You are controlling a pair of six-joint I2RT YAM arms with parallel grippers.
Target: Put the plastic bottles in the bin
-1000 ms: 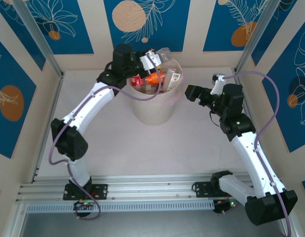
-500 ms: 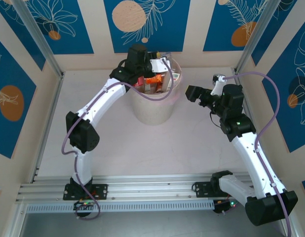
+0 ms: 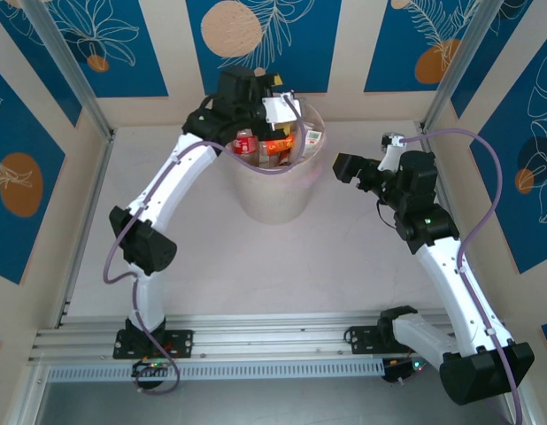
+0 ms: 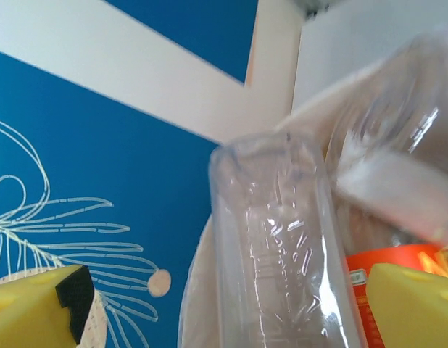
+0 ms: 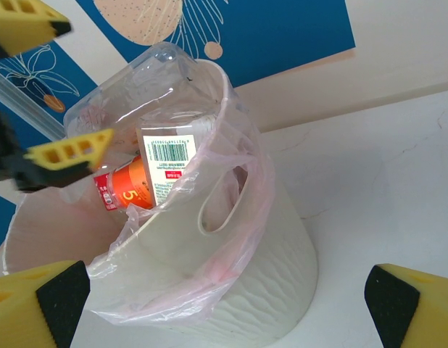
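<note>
Left fingers released, spread either side of clear plastic bottle (atop orange-labelled bottle) in round pale cream lined bin; right fingers spread, empty, beside bin.

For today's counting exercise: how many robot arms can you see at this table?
2. The left arm reaches over the bin; the right arm bends at the bin's right, the right gripper apart from it.

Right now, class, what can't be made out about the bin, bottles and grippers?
Top external: the left arm overhangs the bin, so its bottles cannot be counted.
Left wrist: the bottom edge cuts off the clear bottle in the left gripper; its lower end is unseen.
Right wrist: the bin's rim hides part of the orange-labelled bottle.
</note>
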